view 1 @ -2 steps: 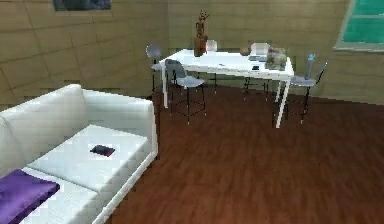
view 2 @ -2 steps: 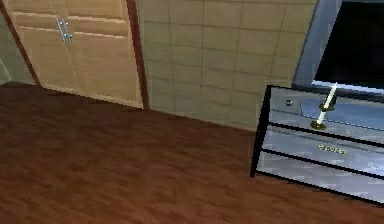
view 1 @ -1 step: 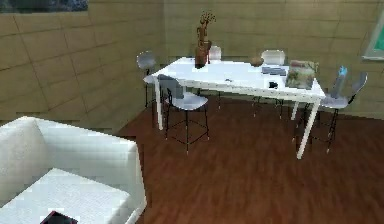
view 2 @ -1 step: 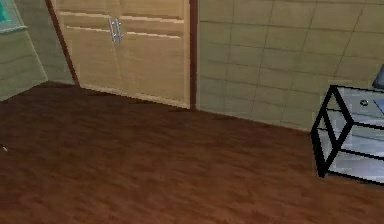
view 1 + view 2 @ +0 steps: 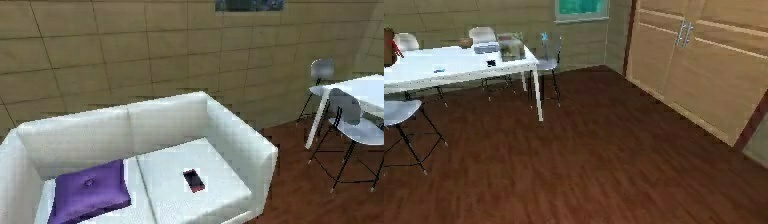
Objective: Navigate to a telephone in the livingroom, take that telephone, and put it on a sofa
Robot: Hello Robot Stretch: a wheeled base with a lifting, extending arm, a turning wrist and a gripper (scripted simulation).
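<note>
White sofa agst tiled wall. White table, grey chair at its edge. Purple cushion on sofa's left seat. Telephone, dark, flat on right seat, nr middle. Gripper state: can't tell.

Colours as I log them from my cameras:

- Sofa: plain white.
- Cushion: purple, darker at its tufted centre.
- Telephone: black with a reddish edge.
- Wall: tan, in a grid of rectangular panels.
- Floor: dark red-brown wood planks.
- Tabletop: white, with white legs.
- Chair: pale grey shell, black legs.
- Wall picture: teal.
- Doors: light tan wood, panelled, with pale handles.
</note>
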